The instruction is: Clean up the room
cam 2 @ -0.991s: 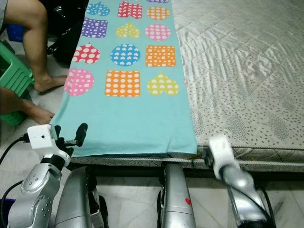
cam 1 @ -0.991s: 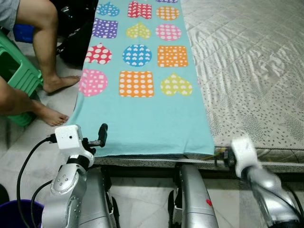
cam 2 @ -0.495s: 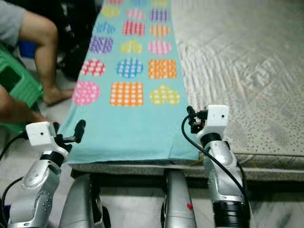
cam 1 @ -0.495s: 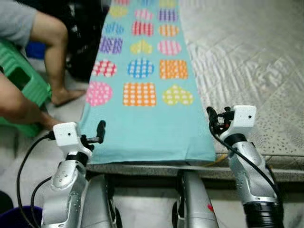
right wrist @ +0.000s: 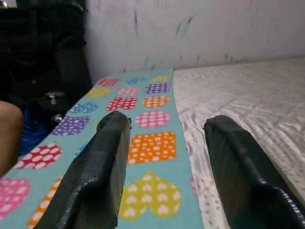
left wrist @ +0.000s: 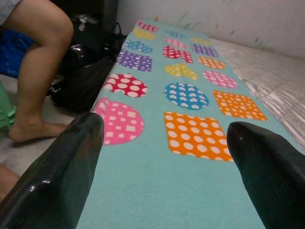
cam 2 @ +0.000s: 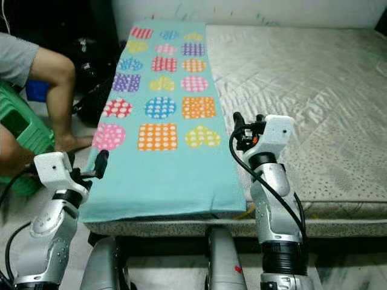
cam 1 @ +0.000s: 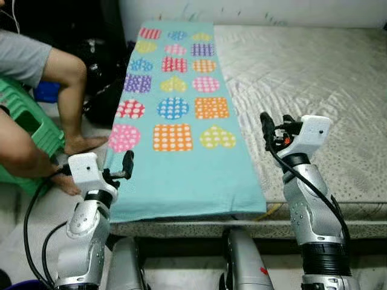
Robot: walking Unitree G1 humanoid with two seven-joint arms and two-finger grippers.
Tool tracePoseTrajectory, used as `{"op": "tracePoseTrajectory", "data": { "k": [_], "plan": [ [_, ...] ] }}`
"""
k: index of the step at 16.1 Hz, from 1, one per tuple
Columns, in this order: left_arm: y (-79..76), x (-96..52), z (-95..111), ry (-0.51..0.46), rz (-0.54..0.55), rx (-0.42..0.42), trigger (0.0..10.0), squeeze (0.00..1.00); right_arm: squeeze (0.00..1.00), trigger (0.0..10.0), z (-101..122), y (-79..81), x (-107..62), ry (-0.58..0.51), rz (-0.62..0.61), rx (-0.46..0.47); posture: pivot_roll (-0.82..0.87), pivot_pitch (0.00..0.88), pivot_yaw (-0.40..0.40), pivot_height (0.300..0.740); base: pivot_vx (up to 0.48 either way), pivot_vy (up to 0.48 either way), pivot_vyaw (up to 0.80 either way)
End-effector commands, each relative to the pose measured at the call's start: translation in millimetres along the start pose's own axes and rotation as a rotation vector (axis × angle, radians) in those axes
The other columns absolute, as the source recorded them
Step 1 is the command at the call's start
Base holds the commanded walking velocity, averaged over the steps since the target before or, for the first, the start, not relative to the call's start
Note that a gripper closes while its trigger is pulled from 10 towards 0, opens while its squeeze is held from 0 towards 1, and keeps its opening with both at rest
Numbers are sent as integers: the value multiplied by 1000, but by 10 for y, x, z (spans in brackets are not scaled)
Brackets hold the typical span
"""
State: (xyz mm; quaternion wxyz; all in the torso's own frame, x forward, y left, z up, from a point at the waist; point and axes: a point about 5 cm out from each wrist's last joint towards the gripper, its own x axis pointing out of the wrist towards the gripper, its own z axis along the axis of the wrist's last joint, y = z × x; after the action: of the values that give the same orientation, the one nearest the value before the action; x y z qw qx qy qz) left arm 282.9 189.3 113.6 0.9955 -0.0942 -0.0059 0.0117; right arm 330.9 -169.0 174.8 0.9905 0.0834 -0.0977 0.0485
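Teal blanket [cam 1: 181, 151] with bright hearts and squares lies flat along the left edge of the mattress [cam 1: 314, 78], reaching from the near edge to the far edge. Left gripper [left wrist: 167, 157] hovers open over the blanket's near left corner. Right gripper [right wrist: 164, 162] hovers open by its near right side. A person's leg [cam 1: 69, 96] stands beside the mattress, next to a green stool [cam 1: 21, 127].

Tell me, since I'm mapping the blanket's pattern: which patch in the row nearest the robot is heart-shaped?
The yellow heart patch, rightmost; beside it sit an orange square patch and a pink patch.
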Motion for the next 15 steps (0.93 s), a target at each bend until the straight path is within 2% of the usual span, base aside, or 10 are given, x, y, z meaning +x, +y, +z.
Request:
{"op": "tracePoseTrajectory", "data": {
  "k": [1, 8, 10, 15],
  "plan": [
    [4, 3, 4, -3, -10, 13, 10000, 0, 0, 10000, 45, 7, 34, -17, 8, 0, -55, 40, 7, 625, 0, 0, 0],
    [14, 23, -19, 1, -14, 19, 10000, 0, 0, 10000, 24, -16, 77, -13, 5, 0, -51, 23, 8, 710, 0, 0, 0],
    [32, 40, -20, 3, 17, 45, 10000, 0, 0, 10000, 22, -18, 83, -15, 3, -1, -51, 21, 9, 735, 0, 0, 0],
    [49, 64, -18, 0, 40, 58, 10000, 0, 0, 10000, -2, -40, 89, -11, -17, -19, -51, 13, 9, 740, 0, 0, 0]
  ]
}}
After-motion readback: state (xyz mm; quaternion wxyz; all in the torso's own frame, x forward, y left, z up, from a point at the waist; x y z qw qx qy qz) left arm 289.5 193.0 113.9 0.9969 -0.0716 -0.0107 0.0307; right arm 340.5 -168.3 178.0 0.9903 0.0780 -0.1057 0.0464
